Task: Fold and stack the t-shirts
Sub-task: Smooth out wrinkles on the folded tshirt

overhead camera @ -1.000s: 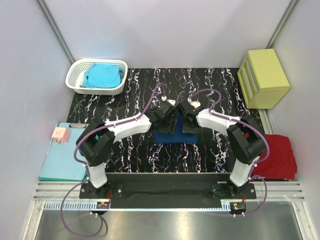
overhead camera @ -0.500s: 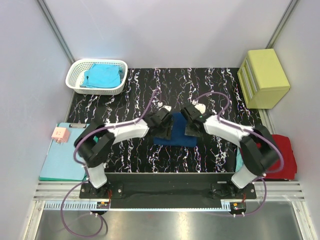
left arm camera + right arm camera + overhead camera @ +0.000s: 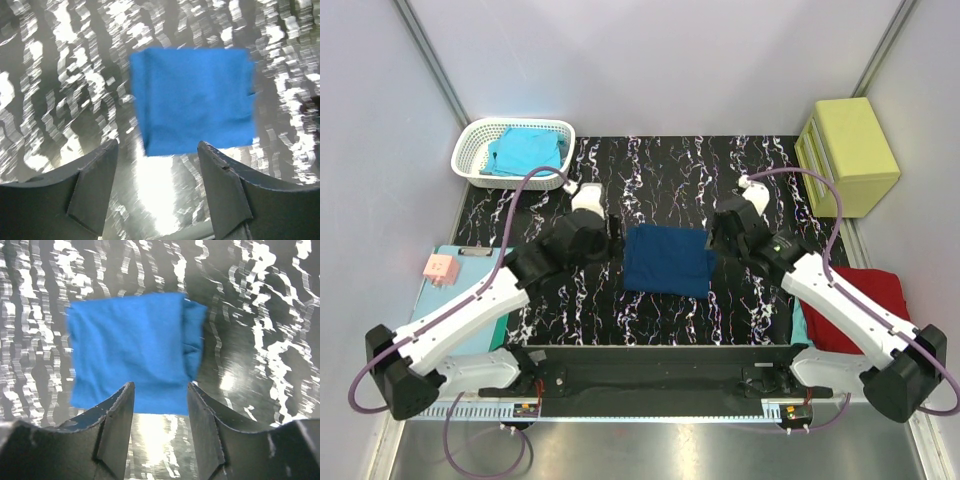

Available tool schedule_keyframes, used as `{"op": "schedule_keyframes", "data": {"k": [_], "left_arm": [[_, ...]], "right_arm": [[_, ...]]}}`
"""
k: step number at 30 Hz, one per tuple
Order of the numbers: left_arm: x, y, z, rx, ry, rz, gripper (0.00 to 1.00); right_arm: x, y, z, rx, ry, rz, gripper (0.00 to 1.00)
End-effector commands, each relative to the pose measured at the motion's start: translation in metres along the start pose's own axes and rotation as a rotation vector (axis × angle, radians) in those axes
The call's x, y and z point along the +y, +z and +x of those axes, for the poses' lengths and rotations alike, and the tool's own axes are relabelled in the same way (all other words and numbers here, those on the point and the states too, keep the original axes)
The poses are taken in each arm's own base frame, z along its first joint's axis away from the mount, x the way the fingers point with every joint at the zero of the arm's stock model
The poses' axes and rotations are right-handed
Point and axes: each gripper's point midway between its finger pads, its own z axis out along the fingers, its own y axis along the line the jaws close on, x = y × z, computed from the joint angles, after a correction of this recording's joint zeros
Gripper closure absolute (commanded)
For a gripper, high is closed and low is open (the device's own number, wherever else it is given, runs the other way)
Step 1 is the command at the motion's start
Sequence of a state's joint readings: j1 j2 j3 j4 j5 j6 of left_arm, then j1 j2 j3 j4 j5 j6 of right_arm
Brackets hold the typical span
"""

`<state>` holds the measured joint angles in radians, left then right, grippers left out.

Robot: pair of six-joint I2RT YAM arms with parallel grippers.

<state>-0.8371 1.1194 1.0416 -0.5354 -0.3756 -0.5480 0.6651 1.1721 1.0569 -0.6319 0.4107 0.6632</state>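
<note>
While the folded navy t-shirt [image 3: 667, 260] lies flat on the bench [image 3: 760, 170], left fingers [image 3: 90, 185] and right fingers [image 3: 112, 425] stand open, empty, just beside its opposite edges.

The left arm [image 3: 470, 312] and the right arm [image 3: 845, 303] are stretched forward and angled inward. The left gripper [image 3: 612, 243] and the right gripper [image 3: 715, 238] are held well apart, facing each other. Each pair of jaws is spread wide, with nothing clasped.
</note>
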Motion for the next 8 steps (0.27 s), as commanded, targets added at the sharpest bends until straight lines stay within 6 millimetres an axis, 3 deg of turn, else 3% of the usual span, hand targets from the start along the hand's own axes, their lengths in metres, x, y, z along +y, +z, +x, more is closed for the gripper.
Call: {"op": "schedule_keyframes", "data": {"k": [1,8], "left_arm": [[0.050,-0.023,0.026,0.079,-0.004,-0.212,0.28],[0.084,-0.052,0.041,0.061,-0.042,-0.301,0.21]], "right_arm": [[-0.031,0.001,0.020,0.025,-0.028,0.117,0.45],[-0.035,0.005,0.023,0.007,-0.013,0.130,0.44]]}}
